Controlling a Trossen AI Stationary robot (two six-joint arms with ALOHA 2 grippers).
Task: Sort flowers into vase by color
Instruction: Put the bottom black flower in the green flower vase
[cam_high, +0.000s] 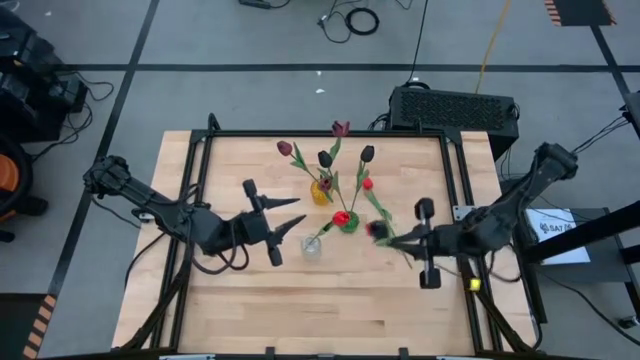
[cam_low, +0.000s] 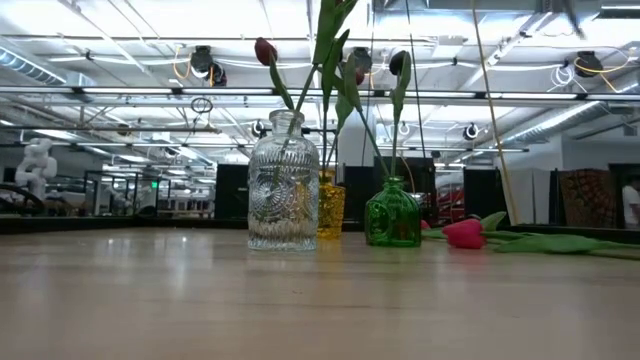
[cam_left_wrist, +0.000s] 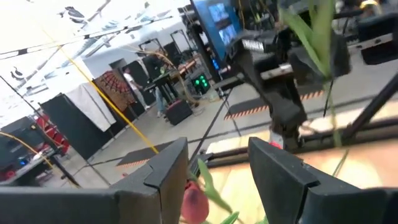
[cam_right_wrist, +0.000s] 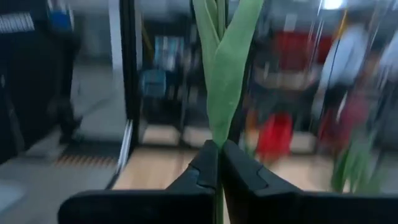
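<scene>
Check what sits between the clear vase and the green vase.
In the low view, the amber vase stands between the clear vase and green vase, set farther back.

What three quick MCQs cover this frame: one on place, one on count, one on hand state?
1. Where is the head of the red tulip that is not in a vase?
A. In the clear vase
B. Low beside the green vase, on the right arm's side
C. At the table's left edge

2. How many vases stand on the table?
A. Two
B. Three
C. Five

3. What state is the right hand in?
A. Shut on the tulip's stem
B. Open above the vases
C. Shut on a vase

Answers:
1. B: the red tulip sits at table level next to the green vase.
2. B: the clear vase, the yellow vase and the green one.
3. A: the right hand pinches green stem and leaf. The left hand waits open near the clear vase.
</scene>
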